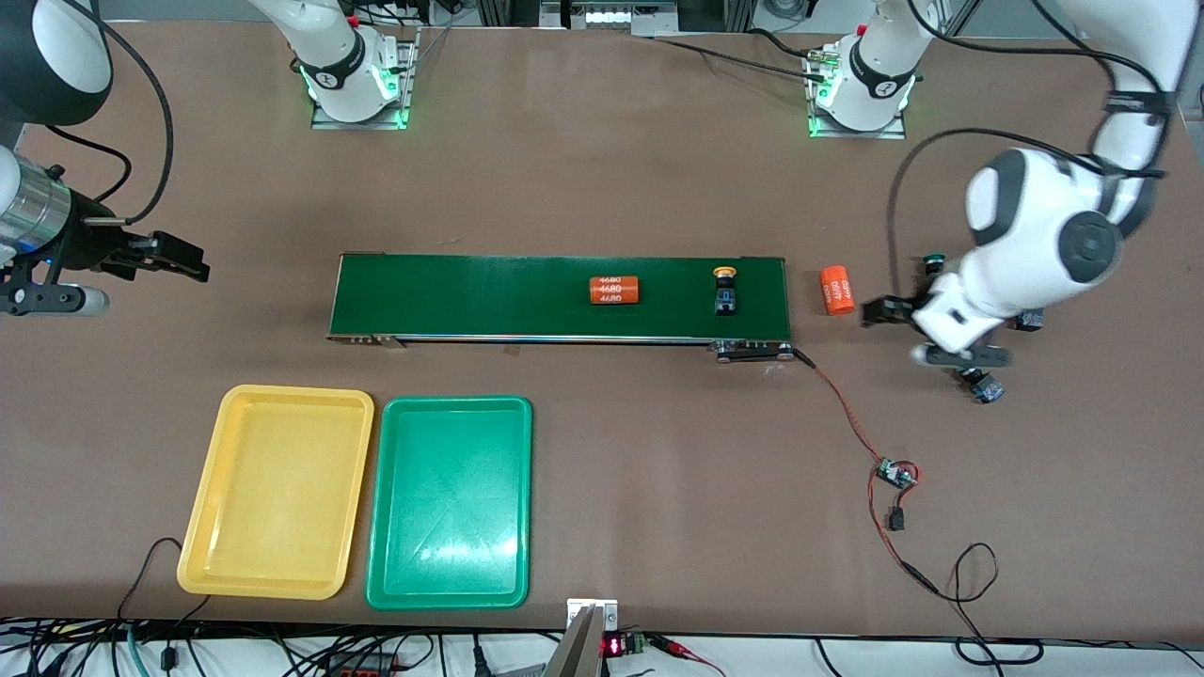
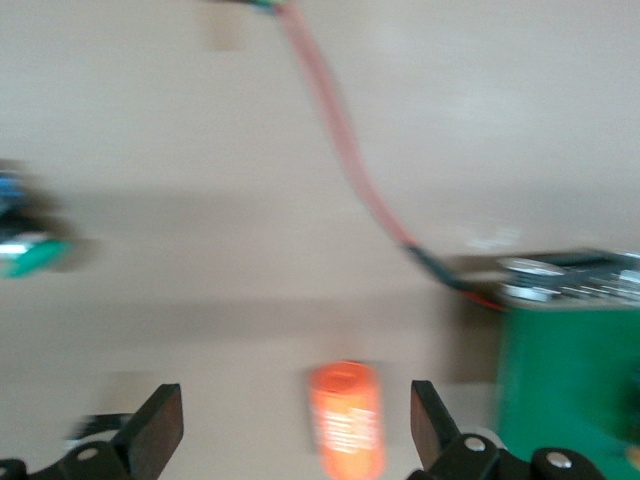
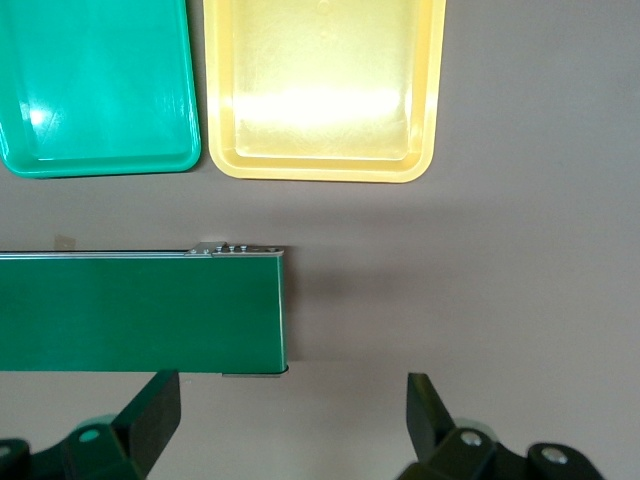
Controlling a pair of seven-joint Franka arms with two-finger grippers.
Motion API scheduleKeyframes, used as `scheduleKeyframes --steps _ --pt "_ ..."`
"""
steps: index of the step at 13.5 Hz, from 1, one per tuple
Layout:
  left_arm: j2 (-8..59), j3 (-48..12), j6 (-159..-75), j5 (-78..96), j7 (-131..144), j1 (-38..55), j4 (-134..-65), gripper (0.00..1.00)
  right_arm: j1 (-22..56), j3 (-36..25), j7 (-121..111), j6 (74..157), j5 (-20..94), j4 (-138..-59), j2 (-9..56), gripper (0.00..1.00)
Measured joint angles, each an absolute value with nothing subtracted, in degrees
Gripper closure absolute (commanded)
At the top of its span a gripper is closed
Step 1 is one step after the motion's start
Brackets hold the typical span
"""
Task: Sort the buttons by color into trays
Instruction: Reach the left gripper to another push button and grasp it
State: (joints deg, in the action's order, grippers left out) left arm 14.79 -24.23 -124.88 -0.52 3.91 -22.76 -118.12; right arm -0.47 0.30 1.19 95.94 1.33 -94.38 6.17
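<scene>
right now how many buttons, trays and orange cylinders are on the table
buttons: 4 (one on the belt, three on the table toward the left arm's end)
trays: 2 (one yellow, one green)
cylinders: 2 (one on the belt, one just off its end)
total: 8

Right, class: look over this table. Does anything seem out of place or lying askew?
Yes. One orange cylinder lies on the bare table just off the conveyor belt, at the left arm's end, while its twin rides the belt. A green-capped button lies tipped on its side there too.
</scene>
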Motion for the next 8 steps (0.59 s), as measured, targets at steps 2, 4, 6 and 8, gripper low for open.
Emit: scheduleKeyframes --steps 2,4,6,8 --pt "17.1 -23.8 -125.5 -1.9 3.8 -25.9 -117.9 0.00 -0.5 0.3 1.2 95.9 1.3 -94.4 6.2 0.00" --pt "19.9 -23.5 -126.1 -2.1 3.8 -29.1 -116.4 0.00 -0.5 0.3 1.2 95.9 1.3 -94.4 6.2 0.00" --pt "23.3 -22.4 -126.1 -2.2 3.7 -31.8 -113.6 0.00 -0.3 0.3 1.1 95.9 1.3 -94.4 6.2 0.00" --pt "26.8 -20.0 -127.3 -2.2 3.4 -32.9 -110.6 0.00 0.0 0.4 1.1 95.9 1.3 -94.4 6.2 0.00"
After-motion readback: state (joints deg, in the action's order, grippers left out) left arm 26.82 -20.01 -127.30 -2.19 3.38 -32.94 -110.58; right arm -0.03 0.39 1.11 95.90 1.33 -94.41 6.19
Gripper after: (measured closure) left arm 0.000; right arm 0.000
